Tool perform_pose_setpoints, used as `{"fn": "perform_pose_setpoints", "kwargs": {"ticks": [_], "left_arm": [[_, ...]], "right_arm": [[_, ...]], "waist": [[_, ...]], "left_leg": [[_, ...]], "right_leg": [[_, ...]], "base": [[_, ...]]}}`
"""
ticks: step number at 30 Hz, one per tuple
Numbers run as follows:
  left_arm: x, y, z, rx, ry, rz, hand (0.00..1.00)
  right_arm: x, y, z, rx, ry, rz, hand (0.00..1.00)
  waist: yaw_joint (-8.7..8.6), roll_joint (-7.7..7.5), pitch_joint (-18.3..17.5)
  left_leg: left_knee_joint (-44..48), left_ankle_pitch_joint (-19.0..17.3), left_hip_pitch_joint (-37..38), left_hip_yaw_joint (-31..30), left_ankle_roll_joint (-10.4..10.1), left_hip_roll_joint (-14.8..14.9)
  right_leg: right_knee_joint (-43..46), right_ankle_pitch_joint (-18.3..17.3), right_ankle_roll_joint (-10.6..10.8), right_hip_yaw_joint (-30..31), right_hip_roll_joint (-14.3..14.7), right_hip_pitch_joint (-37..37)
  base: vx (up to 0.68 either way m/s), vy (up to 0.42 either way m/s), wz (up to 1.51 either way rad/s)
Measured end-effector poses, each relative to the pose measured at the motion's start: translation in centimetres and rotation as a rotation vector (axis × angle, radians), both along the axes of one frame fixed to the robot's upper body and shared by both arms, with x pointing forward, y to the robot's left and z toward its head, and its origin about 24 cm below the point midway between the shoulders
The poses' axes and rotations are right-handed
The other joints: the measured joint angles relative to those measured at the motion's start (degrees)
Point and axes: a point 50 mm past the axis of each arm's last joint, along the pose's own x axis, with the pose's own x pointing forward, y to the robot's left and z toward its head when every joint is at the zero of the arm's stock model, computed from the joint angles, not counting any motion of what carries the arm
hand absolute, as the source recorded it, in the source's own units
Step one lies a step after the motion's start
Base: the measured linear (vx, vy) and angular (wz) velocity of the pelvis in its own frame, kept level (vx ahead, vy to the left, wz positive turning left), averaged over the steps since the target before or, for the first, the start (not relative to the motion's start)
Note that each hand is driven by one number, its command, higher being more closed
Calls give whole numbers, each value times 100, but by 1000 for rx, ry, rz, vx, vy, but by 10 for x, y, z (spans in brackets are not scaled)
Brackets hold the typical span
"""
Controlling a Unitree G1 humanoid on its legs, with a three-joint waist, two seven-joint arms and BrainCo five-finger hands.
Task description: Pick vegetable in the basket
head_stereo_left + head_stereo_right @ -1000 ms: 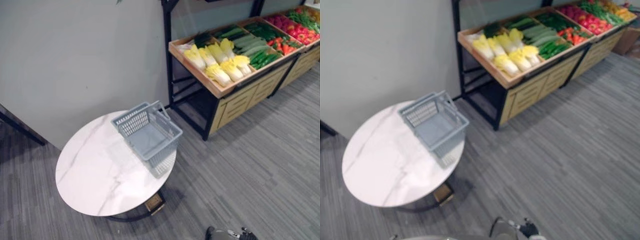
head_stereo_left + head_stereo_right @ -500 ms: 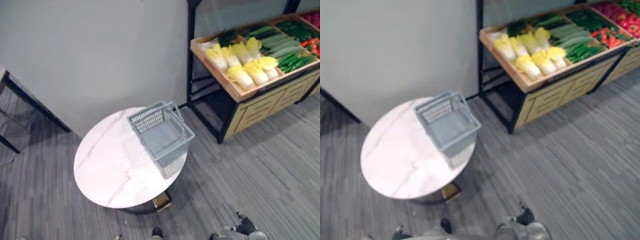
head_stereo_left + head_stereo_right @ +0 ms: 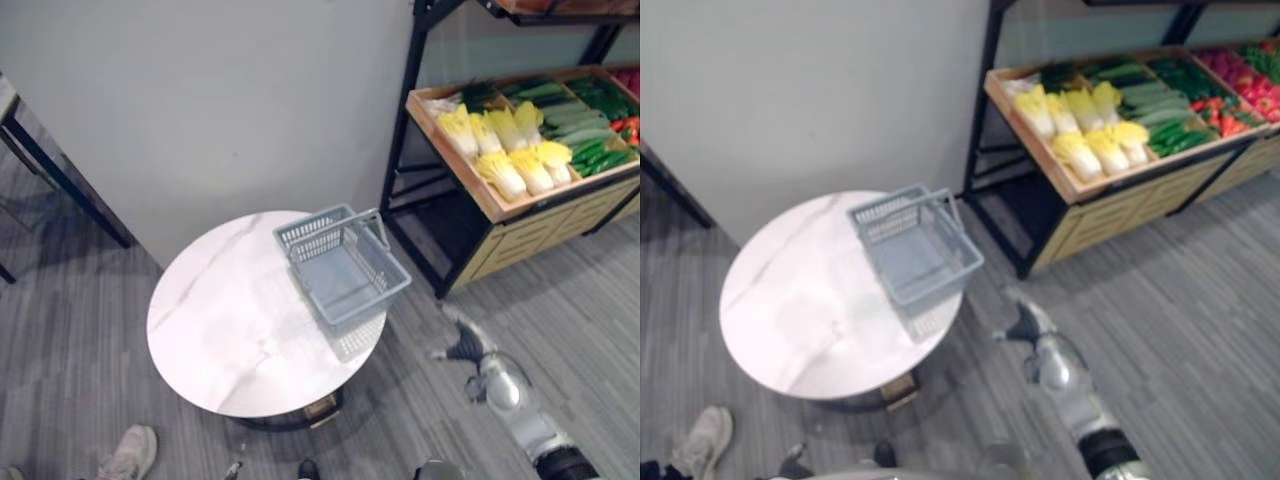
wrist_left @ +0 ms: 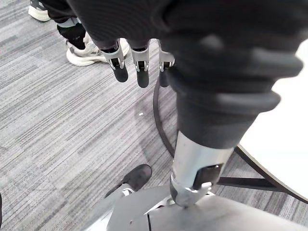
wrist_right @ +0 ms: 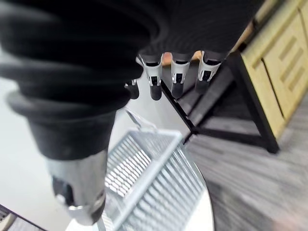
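An empty grey mesh basket with its handle up stands on the right side of a round white marble table. Yellow-green cabbages lie in the wooden produce stand at the upper right, with cucumbers and green peppers beside them. My right hand hangs open above the floor, just right of the table and short of the stand. In the right wrist view its fingers are clear of the basket. My left hand hangs open over the carpet beside the table.
A grey wall runs behind the table. The stand's black metal frame rises close to the basket's right. A person's light shoe rests on the floor at the lower left, and shoes show past my left hand. Dark table legs stand at far left.
The camera has turned, shifting the whole scene. My right arm has risen into view, with its hand now out over the floor right of the table. A person's shoe has appeared at lower left.
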Motion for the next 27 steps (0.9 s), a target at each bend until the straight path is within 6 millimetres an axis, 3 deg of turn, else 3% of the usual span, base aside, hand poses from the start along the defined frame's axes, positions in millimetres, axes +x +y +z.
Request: {"fn": "perform_pose_setpoints", "kwargs": {"ticks": [2, 6, 7, 8, 10, 12, 16, 18, 21, 24, 27], "left_arm": [[1, 2, 0, -5, -5, 20, 0], [-2, 4, 0, -6, -3, 66, 0], [-3, 7, 1, 0, -1, 81, 0], [-4, 9, 1, 6, 0, 93, 0], [-4, -2, -2, -25, -5, 126, 0], [-8, -7, -4, -40, 4, 146, 0], [-5, -7, -2, -37, -12, 144, 0], [-4, -4, -2, -31, -16, 141, 0], [-2, -6, -2, -34, -16, 113, 0], [4, -7, -1, -37, -28, 94, 0], [10, -6, 2, -42, -54, 68, 0]], "right_arm": [[8, -4, 14, -3, -54, -13, 0], [20, -7, 39, -28, -167, -28, 0], [22, -5, 49, -37, -212, -18, 0], [23, -5, 60, -53, -256, -5, 0], [31, -3, 80, -71, -327, 15, 0], [37, -1, 98, -90, -387, 37, 0], [48, 18, 120, -141, -451, 138, 0], [53, 40, 124, -149, -463, 226, 0], [63, 70, 113, -179, -391, 341, 0], [77, 84, 103, -229, -296, 391, 0], [94, 87, 104, -294, -234, 396, 0]], "waist": [[13, 8, 2], [19, -53, -17], [24, -245, -63], [56, -301, -82], [168, -13, -67], [166, 248, -105], [181, 331, -171], [243, 267, -174], [338, 223, -176], [480, 207, -140], [534, 190, 35]], "left_leg": [[39, -42, -77, -177, 8, 121], [197, -47, -219, -548, -174, 164], [231, -67, -204, -650, -271, 35], [199, -85, -197, -732, -385, -14], [169, -36, -223, -739, -526, 242], [59, 49, -219, -871, -667, 519], [-7, 120, -186, -899, -787, 763], [-32, 138, -196, -894, -805, 753], [-39, 150, -201, -890, -789, 669], [-43, 195, -336, -919, -739, 585], [-47, 279, -485, -1077, -710, 502]], "right_leg": [[-492, -376, -21, 148, 137, 31], [-1790, -165, 218, 330, 203, 142], [-2101, 243, 265, 294, 114, 244], [-2235, -82, 378, 139, 33, 407], [-2477, -115, 300, -21, 299, 467], [-2563, -138, 247, -239, 575, 569], [-2690, -161, 206, -476, 800, 750], [-2766, -119, 146, -479, 824, 759], [-2953, -21, 135, -482, 770, 845], [-3146, 133, 148, -492, 713, 831], [-3228, 173, 175, -623, 641, 840]], "base": [[44, -94, 40], [93, -192, 56], [139, -273, 64], [137, -281, 52], [113, -244, 7], [90, -232, 17], [49, -101, 20], [-4, -5, 2], [-7, 31, 2], [-24, 47, 7], [-28, 29, 25]]}}
